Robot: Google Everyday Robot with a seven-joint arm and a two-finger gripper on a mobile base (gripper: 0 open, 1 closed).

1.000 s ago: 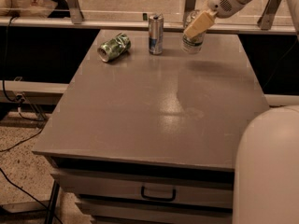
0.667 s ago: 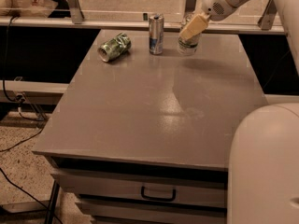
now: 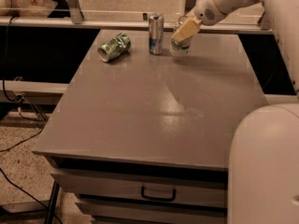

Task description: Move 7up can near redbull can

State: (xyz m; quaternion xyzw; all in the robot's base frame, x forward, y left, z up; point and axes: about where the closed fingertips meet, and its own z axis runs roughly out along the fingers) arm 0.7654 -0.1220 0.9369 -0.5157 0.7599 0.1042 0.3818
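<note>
The 7up can (image 3: 180,46), white with green lettering, stands at the far edge of the grey table, partly hidden behind my gripper's fingers. My gripper (image 3: 186,30) is around the can's upper part, its tan fingers (image 3: 187,29) opening. The redbull can (image 3: 155,33), a tall slim silver can with blue panels, stands upright just left of the 7up can, a small gap apart.
A crushed all-green can (image 3: 113,46) lies on its side at the table's far left. The grey table (image 3: 159,106) has a drawer with a handle (image 3: 158,193) below its front edge. A rail with posts (image 3: 74,6) runs behind the table. My base (image 3: 264,171) fills the lower right.
My gripper and the 7up can have shifted left, closer to the redbull can. The redbull can and the green can have not moved.
</note>
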